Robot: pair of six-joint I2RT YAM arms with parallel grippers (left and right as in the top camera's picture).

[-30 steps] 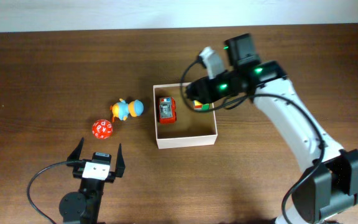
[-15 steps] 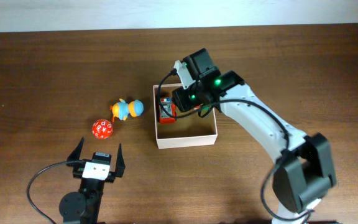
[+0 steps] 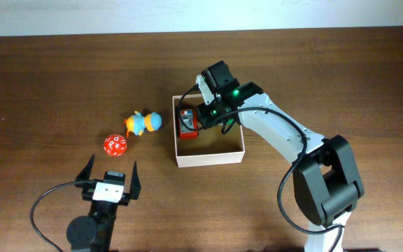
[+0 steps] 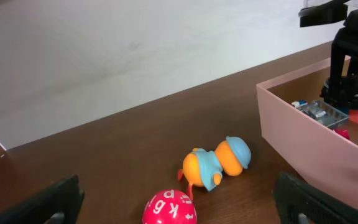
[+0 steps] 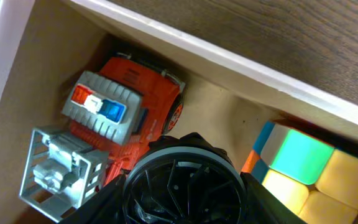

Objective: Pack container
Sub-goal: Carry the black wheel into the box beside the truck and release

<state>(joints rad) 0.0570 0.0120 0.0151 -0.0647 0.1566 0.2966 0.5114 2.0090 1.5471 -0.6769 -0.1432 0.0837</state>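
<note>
The container sits just right of a duck, with a truck and a cube inside. The right gripper hangs over the truck, clamped on a black wheel — the left gripper gapes wide.

container near half free, toy truck, right arm blocking far side

The only writing is on the red ball, which lies well to the left of the box. White letters and digits are printed all over it. A "k" and a few others read plainly; the rest are too small or cut off. The toy truck inside the box shows no legible marking.
</note>
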